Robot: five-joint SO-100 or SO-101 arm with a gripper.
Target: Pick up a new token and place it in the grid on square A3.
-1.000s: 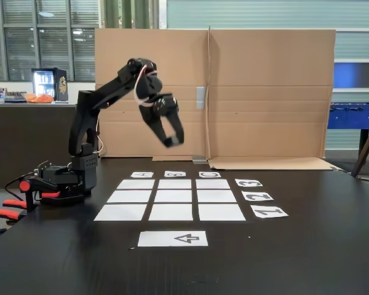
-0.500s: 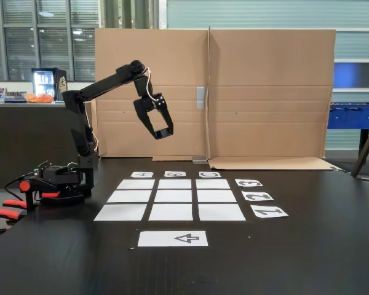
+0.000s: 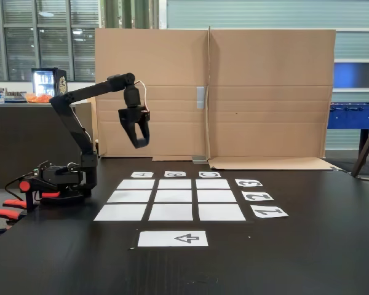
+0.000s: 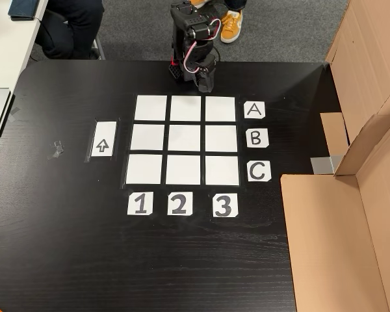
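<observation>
- The tool (image 3: 138,142) hangs high above the black counter (image 3: 307,246), fingers pointing down and held slightly apart, most likely by the token between them, though the side-on fixed view is poor.
- Square A3 (image 4: 220,108) lies blank, almost directly below the tool, at the grid (image 4: 184,139) corner nearest the arm's base.
- I cannot clearly see the token itself.

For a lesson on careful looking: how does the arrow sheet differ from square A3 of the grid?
The arrow sheet bears a black arrow; square A3 is blank. The arrow sheet lies alone, apart from the grid, on the side away from the letter cards; square A3 is a corner cell beside the A card. The arrow sheet looks narrower. Both are white paper, flat on the black table.
</observation>
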